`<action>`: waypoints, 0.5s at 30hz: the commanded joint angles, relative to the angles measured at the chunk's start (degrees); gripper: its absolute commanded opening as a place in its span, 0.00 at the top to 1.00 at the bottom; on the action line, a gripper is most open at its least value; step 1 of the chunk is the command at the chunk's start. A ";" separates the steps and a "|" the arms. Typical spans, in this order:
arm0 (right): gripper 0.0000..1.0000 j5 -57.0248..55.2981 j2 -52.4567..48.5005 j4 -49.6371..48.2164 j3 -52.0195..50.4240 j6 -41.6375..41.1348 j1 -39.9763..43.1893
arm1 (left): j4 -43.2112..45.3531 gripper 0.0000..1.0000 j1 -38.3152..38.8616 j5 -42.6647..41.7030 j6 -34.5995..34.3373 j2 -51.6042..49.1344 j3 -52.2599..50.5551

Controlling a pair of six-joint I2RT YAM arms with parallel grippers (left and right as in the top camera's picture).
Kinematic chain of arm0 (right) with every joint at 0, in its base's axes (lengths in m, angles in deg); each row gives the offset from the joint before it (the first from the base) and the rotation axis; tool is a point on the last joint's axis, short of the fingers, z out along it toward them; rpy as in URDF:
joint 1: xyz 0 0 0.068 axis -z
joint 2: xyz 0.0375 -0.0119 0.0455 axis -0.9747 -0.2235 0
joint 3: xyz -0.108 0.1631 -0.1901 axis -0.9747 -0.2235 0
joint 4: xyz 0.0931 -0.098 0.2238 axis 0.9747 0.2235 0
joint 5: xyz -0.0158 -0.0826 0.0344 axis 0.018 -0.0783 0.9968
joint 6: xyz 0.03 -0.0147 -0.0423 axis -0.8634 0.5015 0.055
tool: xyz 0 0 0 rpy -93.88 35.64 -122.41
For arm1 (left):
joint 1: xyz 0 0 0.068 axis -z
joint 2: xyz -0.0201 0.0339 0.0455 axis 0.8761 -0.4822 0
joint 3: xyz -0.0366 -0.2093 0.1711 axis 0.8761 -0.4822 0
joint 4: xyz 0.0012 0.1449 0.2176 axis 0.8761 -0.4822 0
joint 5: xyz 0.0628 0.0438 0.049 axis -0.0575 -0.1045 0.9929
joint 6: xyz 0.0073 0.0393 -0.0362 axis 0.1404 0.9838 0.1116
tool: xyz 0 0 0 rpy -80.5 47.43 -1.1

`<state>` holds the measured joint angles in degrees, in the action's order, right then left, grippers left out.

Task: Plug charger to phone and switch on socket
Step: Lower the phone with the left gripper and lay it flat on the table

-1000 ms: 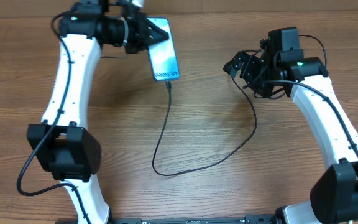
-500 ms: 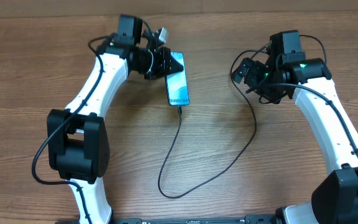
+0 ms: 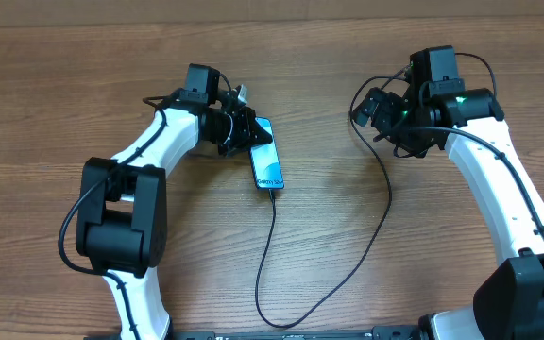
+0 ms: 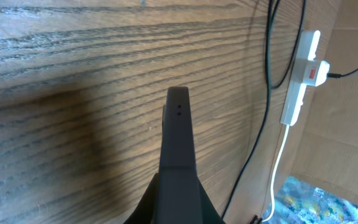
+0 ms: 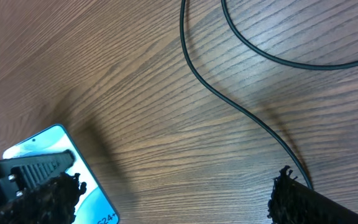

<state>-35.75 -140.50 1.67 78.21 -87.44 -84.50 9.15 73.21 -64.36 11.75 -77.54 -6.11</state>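
Wood counter [image 3: 55, 85]: left claw [image 3: 239, 127], clenched, lies on the top end of the phone [image 3: 265, 166], likely pinning it; charger [image 3: 389, 198] already meets its bottom edge. Right claw [image 3: 371, 106] hangs released; socket [image 4: 300, 81] lies well apart.

Top end of the phone [image 3: 266, 168] sits partly under the left end effector [image 3: 238, 130], but its upper edge shows from overhead. From the right wrist, the picture's bottom edge slices the phone off. The charger [image 3: 389, 194] climbs into the dark parts of the right end effector [image 3: 374, 111] and vanishes there, plug not made out. In the left wrist view the socket [image 4: 302, 84] is tiny, its switch setting unreadable, and its white cord [image 4: 276, 169] runs off the bottom.
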 commanded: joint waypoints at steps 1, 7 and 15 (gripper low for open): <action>0.00 -0.83 1.60 -0.26 0.50 0.31 0.37 | 0.55 0.96 0.55 -0.79 -0.98 -1.60 -0.20; 0.00 -0.85 1.60 -0.24 0.50 0.31 0.37 | 0.50 0.96 0.55 -0.81 -0.98 -4.37 -0.20; 0.00 -0.98 1.60 -0.26 0.50 0.31 0.37 | 0.33 0.96 0.55 -0.44 -0.83 -5.31 -0.20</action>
<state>-35.75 -140.50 1.69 78.21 -87.42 -84.50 9.47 73.21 -64.23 11.34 -82.72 -6.20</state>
